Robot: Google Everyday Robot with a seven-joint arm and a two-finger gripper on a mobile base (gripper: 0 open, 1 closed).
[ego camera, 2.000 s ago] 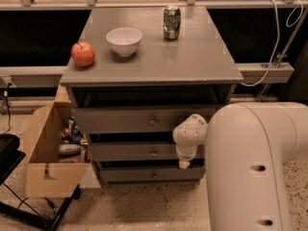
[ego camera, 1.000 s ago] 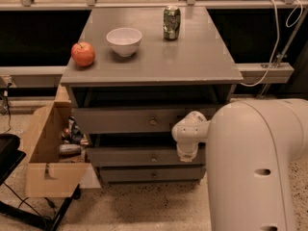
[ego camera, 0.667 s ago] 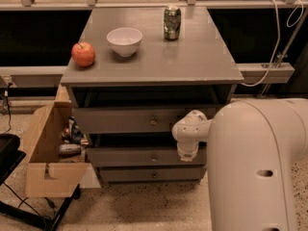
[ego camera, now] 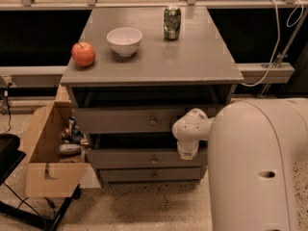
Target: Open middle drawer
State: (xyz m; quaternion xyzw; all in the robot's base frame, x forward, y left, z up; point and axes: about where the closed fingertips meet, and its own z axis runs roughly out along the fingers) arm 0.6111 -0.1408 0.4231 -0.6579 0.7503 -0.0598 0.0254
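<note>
The grey cabinet [ego camera: 154, 64] has three drawers. The top drawer [ego camera: 125, 120] has a small knob. The middle drawer [ego camera: 130, 158] lies below it, a wide shallow front with a small round knob [ego camera: 154, 159], and it stands out a little from the cabinet, with a dark gap above it. The lowest drawer [ego camera: 144, 175] is shut. My gripper [ego camera: 186, 152] hangs from the white wrist [ego camera: 190, 128] at the right part of the middle drawer's front, to the right of the knob. The big white arm [ego camera: 260, 167] covers the cabinet's lower right.
On the cabinet top are a red apple [ego camera: 83, 54], a white bowl [ego camera: 124, 40] and a green can [ego camera: 172, 22]. An open cardboard box [ego camera: 45, 153] with clutter stands at the cabinet's left. A black stand [ego camera: 9, 150] is at the far left. A cable [ego camera: 274, 47] hangs at the right.
The middle drawer's front has come slightly forward and sits lower in view, with a wider dark gap above it. The gripper has risen a little.
</note>
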